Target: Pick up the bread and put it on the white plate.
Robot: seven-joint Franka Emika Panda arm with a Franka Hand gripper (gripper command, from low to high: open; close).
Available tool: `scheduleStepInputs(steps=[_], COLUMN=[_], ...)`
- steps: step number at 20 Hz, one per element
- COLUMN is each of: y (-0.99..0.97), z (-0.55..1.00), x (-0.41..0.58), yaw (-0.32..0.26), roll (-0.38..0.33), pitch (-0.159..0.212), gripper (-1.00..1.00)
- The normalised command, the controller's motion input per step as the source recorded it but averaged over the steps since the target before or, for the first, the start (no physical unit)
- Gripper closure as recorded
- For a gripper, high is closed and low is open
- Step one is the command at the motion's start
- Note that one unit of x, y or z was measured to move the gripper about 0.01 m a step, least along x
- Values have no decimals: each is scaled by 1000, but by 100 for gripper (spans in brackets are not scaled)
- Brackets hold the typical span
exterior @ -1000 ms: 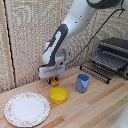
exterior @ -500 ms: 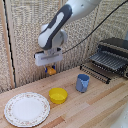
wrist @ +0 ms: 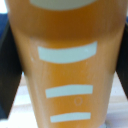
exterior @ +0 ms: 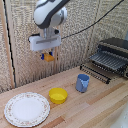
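Observation:
My gripper (exterior: 47, 55) hangs high above the table in the exterior view, behind the yellow bowl, shut on the small orange-brown loaf (exterior: 48, 57). The bread (wrist: 67, 65) fills the wrist view as an orange surface with pale stripes, held between the dark fingers (wrist: 9, 70) at either side. The white dish (exterior: 26, 108), with a speckled rim, lies flat on the wooden table at the exterior view's lower left, well below the gripper and further toward the exterior view's left.
A yellow bowl (exterior: 58, 95) sits just right of the dish, and a blue cup (exterior: 82, 83) stands further right. A dark metal rack (exterior: 111, 57) occupies the exterior view's right. A woven screen forms the back wall.
The arm has risen steadily off the table with the bread in its grip and shifted slightly toward the exterior view's left.

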Motion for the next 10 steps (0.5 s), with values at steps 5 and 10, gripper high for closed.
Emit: scheduleStepInputs(steps=[5,10], y=[909,966], z=[61,-285], x=[-334,-287], yaw=[0,0], roll=[-1,-20], pitch=[54,72], gripper=[100,100])
